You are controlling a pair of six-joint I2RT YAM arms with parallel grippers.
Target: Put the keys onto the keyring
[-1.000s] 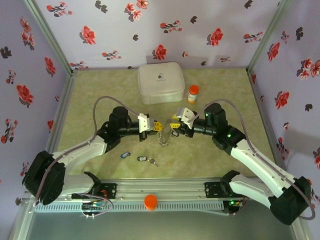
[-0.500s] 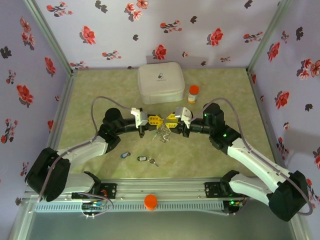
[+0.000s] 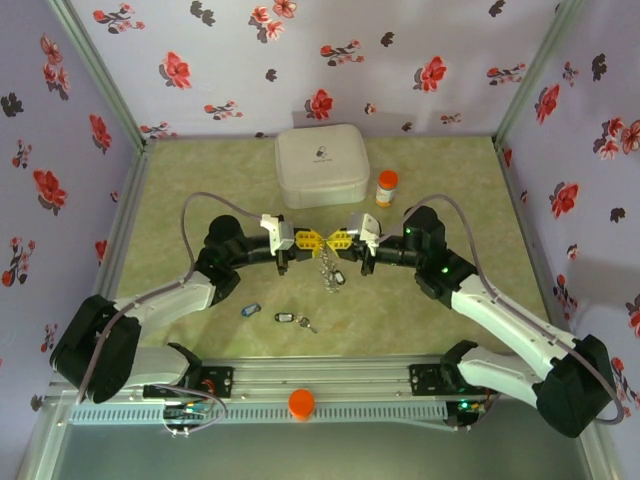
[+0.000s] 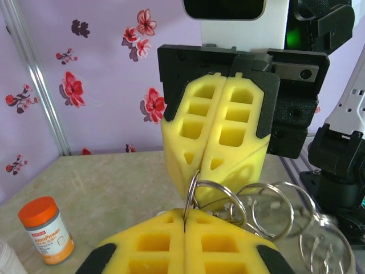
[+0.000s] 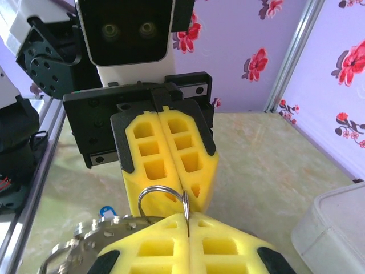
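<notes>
The keyring (image 3: 328,264) hangs above the table between the two arms, and we judge it light, thin and floppy, a slick wire loop that swings rather than holding its shape. The left gripper (image 3: 312,240) and the right gripper (image 3: 340,240) are each clamped on its top coil (yellow pads pressed flat on the wire). We would take the keys (image 3: 284,318), lying loose near the arm bases, by their plastic heads.

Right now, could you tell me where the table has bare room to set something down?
Bare patches: the far-left corner between the white case and the left wall, and the near-right stretch between the right arm and the rail. The centre is crowded: both arms' fingers meet on the keyring, loose keys lying just in front.
</notes>
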